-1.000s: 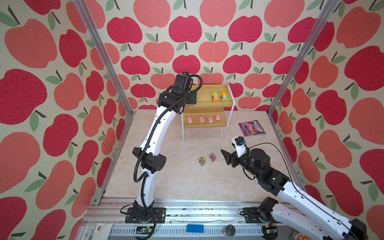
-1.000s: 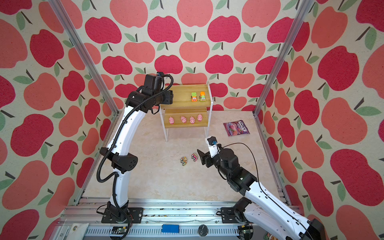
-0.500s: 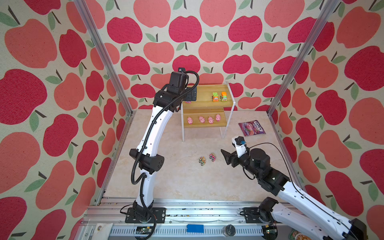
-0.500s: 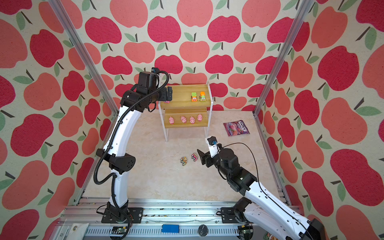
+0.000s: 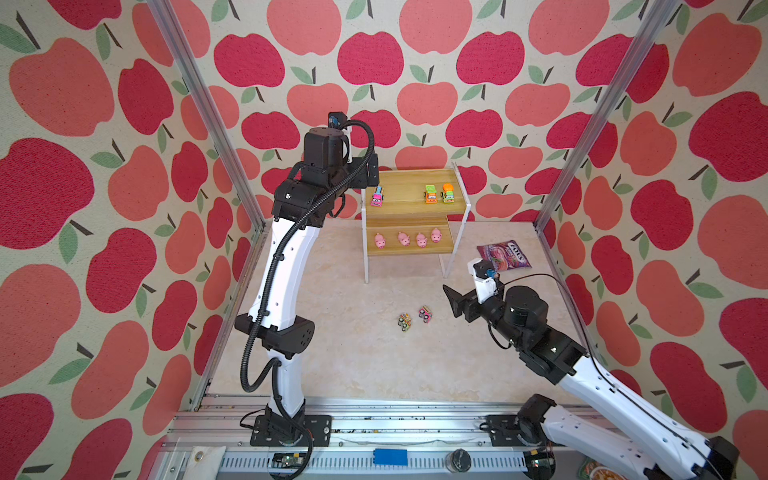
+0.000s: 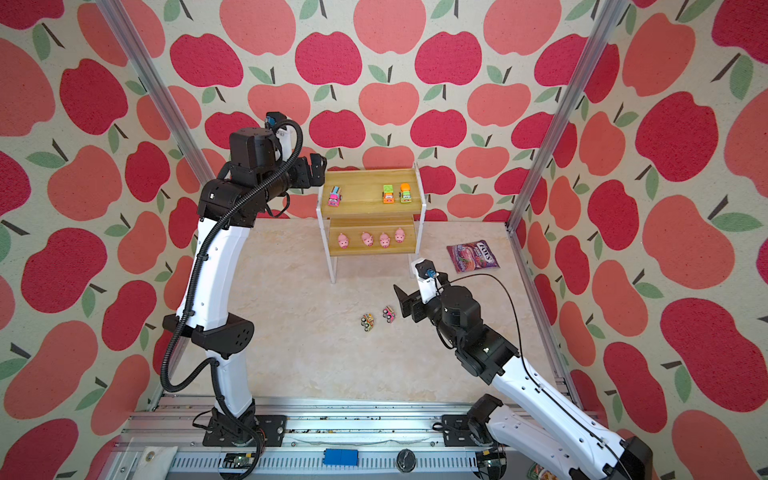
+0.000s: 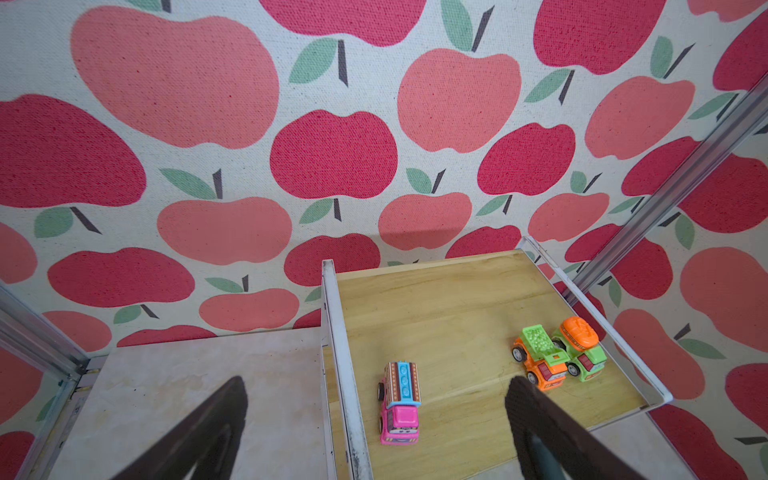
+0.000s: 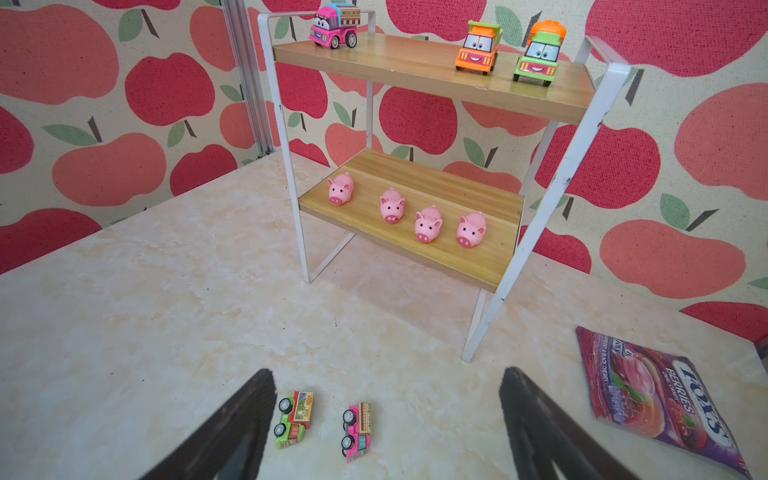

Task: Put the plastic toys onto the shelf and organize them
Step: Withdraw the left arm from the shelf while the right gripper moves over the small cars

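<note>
Apple-print walls enclose a pale marbled tabletop point(image 8: 166, 311).

Item 1: left gripper point(image 7: 376, 384). Jaws spread wide, nothing between them. Raised at the left end of the upper board, over the white side rail in the left wrist view.

Item 2: right gripper point(image 8: 386, 376). Jaws likewise wide apart and empty, high over the table in front of the rack.

Item 3: striped green car point(image 8: 293, 419) and striped pink car point(image 8: 357, 426). Both lie on the table just ahead of the right fingertips, side by side, apart from each other.

Item 4: shelf point(image 8: 552, 199). Two stepped wood-grain boards on a thin white frame, standing against the back wall.
- Upper board: pink car point(image 7: 399, 403) near the left end; orange car point(image 7: 538, 361) and green car point(image 7: 579, 353) close together near the right end.
- Lower board: four pink pigs point(image 8: 428, 224) in a row, snouts forward.

Item 5: purple candy bag point(image 8: 656, 399). Flat on the table, right of the rack.
</note>
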